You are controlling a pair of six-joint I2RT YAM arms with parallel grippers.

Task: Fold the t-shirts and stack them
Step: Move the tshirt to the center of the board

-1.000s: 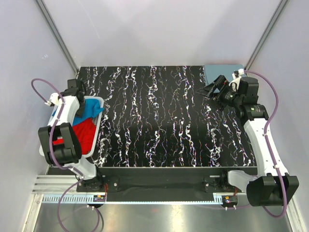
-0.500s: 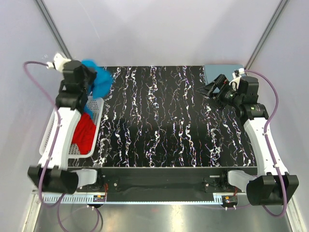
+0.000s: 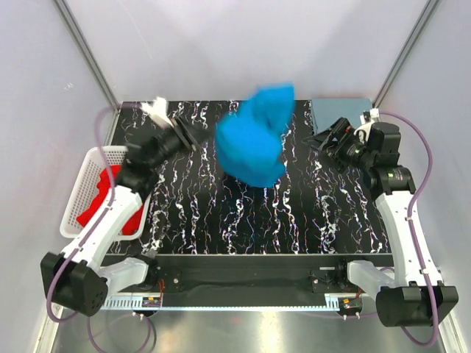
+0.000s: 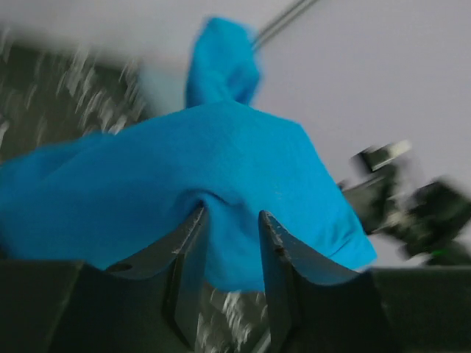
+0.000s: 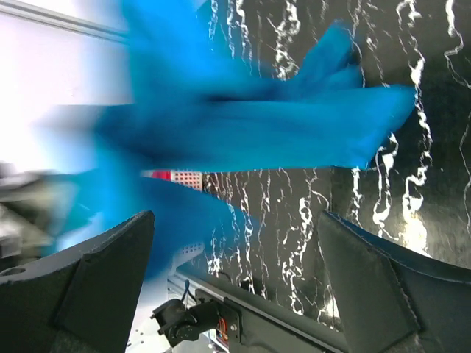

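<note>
Well, the left gripper (image 3: 190,138) has its jaws a little apart, and they hold nothing. Just to the right of those jaws, the bright blue shirt (image 3: 254,143) is bunched up in the air above the table (image 3: 221,213). It does not touch them, and it looks blurry. Further right, the right gripper (image 3: 321,140) has its jaws wide apart and empty, and the blue shirt is out in front of them. Just beside the right jaws, on their far side, lies a flat grey-blue shirt (image 3: 335,110).

What could go wrong? The blue shirt is loose, so I think it may land in a crumpled heap and not flat. Then it would be hard to fold. Nothing holds it, so it may also drop too far from both sets of jaws. If the right jaws grab at it now, they could pinch a thick lump or miss it.

There is one container, the white basket (image 3: 73,202). It sits to the left of the left jaws and on their near side. Red shirts (image 3: 99,195) are heaped in it. No blue cloth shows in it.
</note>
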